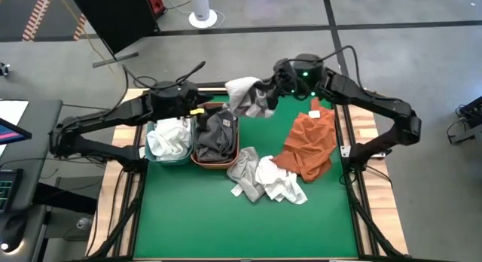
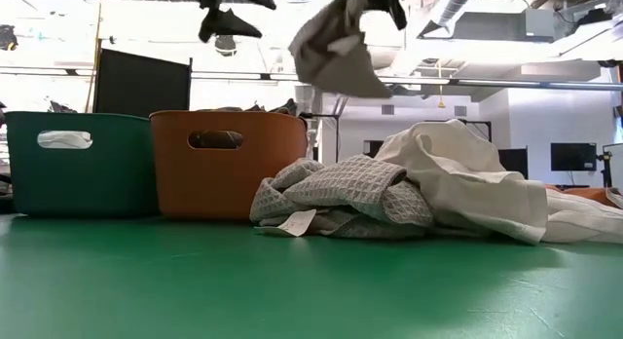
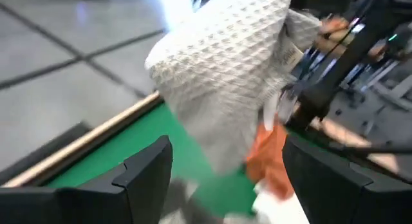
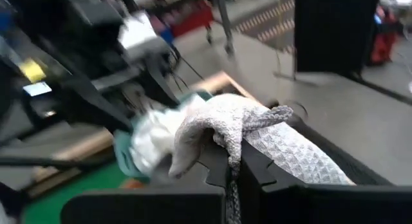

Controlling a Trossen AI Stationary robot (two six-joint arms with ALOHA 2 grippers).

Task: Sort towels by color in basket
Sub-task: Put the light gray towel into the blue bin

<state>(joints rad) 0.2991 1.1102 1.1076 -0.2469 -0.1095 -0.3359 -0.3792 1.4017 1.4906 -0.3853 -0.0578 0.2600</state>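
High view: we see our right gripper (image 1: 273, 87) clamped on a grey waffle towel (image 1: 247, 96), raised beside the orange basket (image 1: 215, 158). Left wrist view: our left gripper (image 3: 222, 166) hangs unclenched, holding nothing, facing that towel.

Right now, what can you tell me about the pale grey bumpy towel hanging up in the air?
The pale grey waffle-weave towel is soft cloth with a bumpy grid texture. It hangs crumpled in the air, pinched in the shut right gripper, above the table's far edge near the orange basket. A small tag shows on one edge. Nothing else touches it.
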